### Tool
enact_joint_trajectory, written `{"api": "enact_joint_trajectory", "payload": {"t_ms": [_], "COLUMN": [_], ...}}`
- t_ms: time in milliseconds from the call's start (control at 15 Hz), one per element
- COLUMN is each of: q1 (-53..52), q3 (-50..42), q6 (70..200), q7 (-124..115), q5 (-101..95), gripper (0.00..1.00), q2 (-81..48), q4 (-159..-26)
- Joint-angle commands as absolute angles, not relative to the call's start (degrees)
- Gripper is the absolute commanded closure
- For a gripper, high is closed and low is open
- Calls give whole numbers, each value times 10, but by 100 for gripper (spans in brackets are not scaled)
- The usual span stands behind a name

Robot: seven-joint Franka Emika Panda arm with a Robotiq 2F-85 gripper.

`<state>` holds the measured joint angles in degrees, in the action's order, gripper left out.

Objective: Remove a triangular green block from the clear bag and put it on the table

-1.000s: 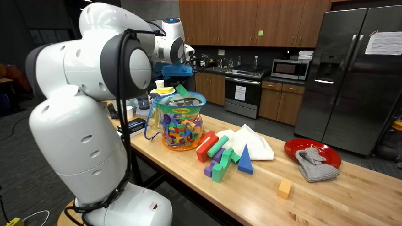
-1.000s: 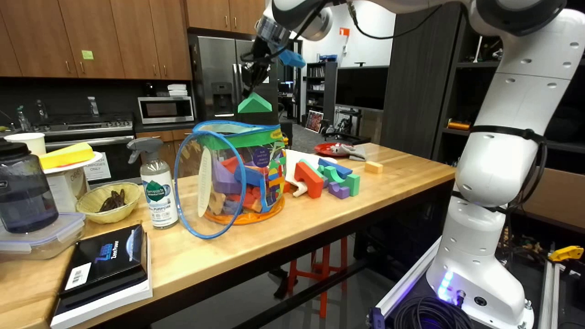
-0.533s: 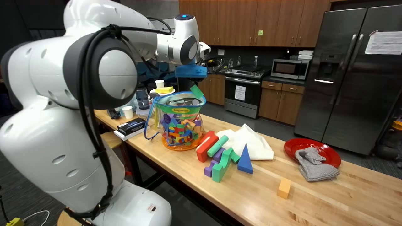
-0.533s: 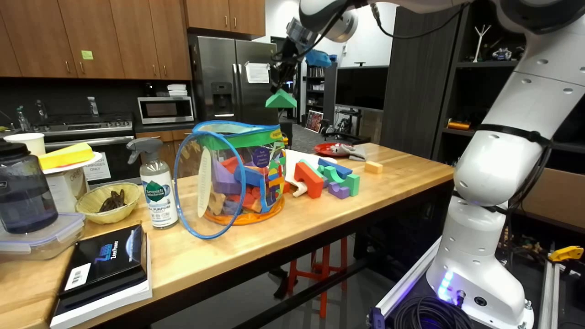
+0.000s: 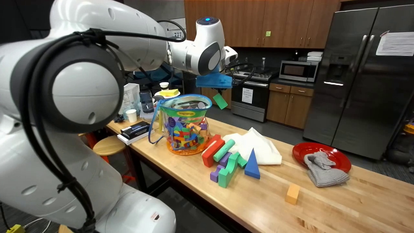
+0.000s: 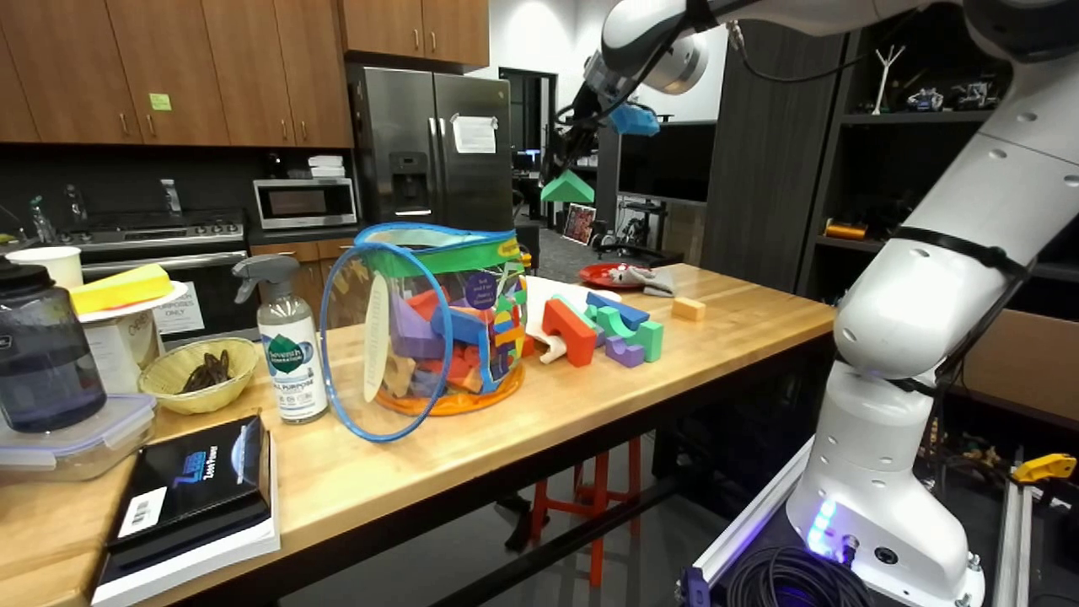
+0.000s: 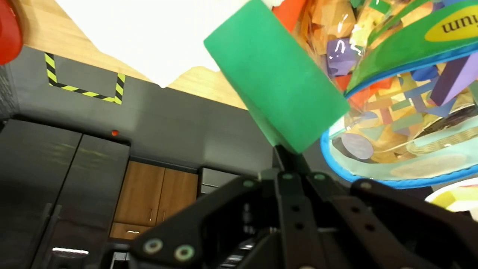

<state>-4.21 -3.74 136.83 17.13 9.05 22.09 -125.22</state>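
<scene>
- table (image 5: 258,200), long, light wood: below the gripper (image 7: 287,156); the destination. A spot well apart from the fingers, away from things standing there, looks the safer landing.
- clear bag (image 5: 186,114), blue-rimmed, well filled: just beside the fingers, its rim to their right in the wrist view. Draw well clear of that rim before lowering, to avoid a snag.
- white sheet (image 5: 264,150), rumpled, cloth or paper: lower than the fingers, on the table. A soft, uneven seat, best passed over.
- red dish (image 5: 300,150), with grey cloth (image 5: 326,176): well apart from the fingers, farther along the table.
- gripper, dark, two-fingered: fingers tight on the triangular green block (image 7: 278,76), pinching an edge. Travel gently; so small a bite may let it swivel.
- blue wedge (image 5: 252,165), with red block (image 5: 214,152) and green arch (image 5: 227,174) close by: all lower than the fingers, on the table. Likely to be knocked if the descent begins over them.
- triangular green block (image 6: 569,187): at the fingertips, in the air outside the bag, peak upward in an exterior view. Level its broad side, lower until it bears on wood, then part the fingers.
- orange block (image 5: 292,194), single: well apart from the fingers.
</scene>
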Motion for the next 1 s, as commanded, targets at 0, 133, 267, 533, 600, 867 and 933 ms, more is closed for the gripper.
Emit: {"api": "enact_joint_trajectory", "payload": {"t_ms": [0,133,267,533,600,867,933], "q1": [-39,-41,-44,-55,-59,-72,-73], "q3": [-59,-70,-81,-104,-109,-123,-125], "q6": [1395,1414,1434,1507,1527,1563,1570], "q7": [200,212,228,237,232,230,230], "q5": [90,91,97,132,148,173,173], "gripper": [100,100,100,100,100,100,100], "q2": [246,248,246,242,240,225,219], "q4": [-1291,-1304,-1316,-1340,-1344,-1353,-1354]}}
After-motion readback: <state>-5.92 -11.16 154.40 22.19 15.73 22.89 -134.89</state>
